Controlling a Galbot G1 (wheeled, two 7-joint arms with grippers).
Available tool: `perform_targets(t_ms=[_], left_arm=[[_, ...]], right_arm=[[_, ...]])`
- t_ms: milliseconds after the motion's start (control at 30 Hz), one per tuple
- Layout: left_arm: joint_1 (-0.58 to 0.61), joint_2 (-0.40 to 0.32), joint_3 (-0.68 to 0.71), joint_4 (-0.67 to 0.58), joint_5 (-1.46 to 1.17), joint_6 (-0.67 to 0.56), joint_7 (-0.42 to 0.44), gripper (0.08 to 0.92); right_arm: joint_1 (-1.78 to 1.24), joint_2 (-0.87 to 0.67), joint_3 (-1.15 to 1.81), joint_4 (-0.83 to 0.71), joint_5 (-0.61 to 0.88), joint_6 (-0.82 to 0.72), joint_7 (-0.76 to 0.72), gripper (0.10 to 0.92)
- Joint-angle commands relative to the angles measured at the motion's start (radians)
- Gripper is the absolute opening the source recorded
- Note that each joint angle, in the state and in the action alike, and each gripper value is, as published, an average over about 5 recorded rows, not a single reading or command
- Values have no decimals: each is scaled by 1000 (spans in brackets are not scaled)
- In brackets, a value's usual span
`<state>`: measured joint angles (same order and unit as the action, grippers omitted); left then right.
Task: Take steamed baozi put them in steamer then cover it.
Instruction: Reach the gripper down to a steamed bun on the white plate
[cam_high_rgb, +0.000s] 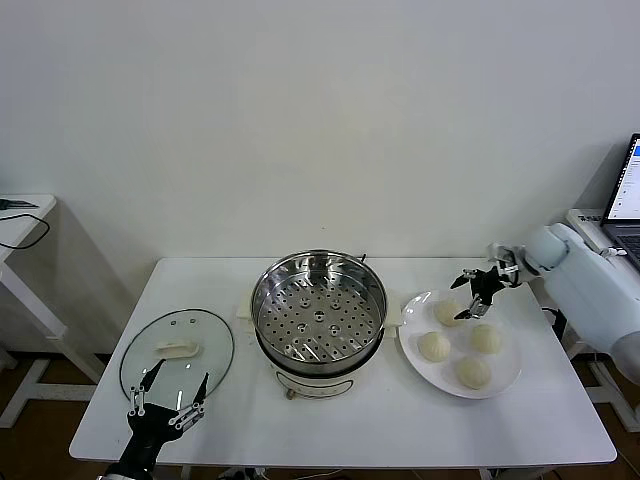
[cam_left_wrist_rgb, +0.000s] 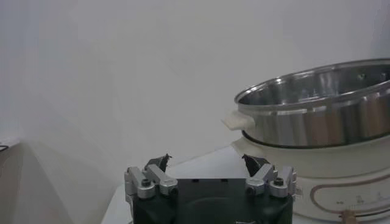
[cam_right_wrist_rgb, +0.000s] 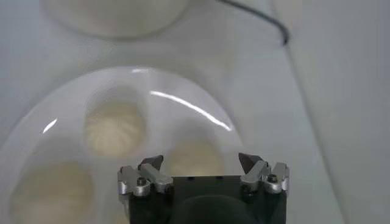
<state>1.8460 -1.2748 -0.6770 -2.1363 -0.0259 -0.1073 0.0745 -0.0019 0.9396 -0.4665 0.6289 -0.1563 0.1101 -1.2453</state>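
The steamer (cam_high_rgb: 318, 312), a shiny steel pot with a bare perforated tray, stands mid-table; the left wrist view shows its wall (cam_left_wrist_rgb: 317, 103). The cover (cam_high_rgb: 205, 340), a glass lid with a white handle, lies flat to its left. Several baozi sit on a white plate (cam_high_rgb: 508, 368) on the right, among them one at the far side (cam_high_rgb: 447, 313) and one at the near side (cam_high_rgb: 473, 372). My right gripper (cam_high_rgb: 470, 300) (cam_right_wrist_rgb: 201, 158) hovers open just above the far baozi (cam_right_wrist_rgb: 195, 157), with another baozi (cam_right_wrist_rgb: 114, 125) beside it. My left gripper (cam_high_rgb: 180, 375) (cam_left_wrist_rgb: 205, 158) is open and empty high above the table.
The white table (cam_high_rgb: 350, 430) stretches out in front of my left gripper. A laptop (cam_high_rgb: 625, 195) stands off the table's right end and a side table (cam_high_rgb: 20, 215) at the far left. A black cable (cam_right_wrist_rgb: 256, 15) runs behind the steamer.
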Motion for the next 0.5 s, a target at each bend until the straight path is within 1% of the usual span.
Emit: perform_targets(t_ms=[33, 500], left_arm=[[6, -3, 2, 7, 1, -5, -6, 823], [7, -9, 15, 15, 5, -11, -9, 823]], right_arm=[[64, 116, -48, -137, -181, 31, -21, 823], [51, 148, -56, -153, -237, 36, 27, 822]])
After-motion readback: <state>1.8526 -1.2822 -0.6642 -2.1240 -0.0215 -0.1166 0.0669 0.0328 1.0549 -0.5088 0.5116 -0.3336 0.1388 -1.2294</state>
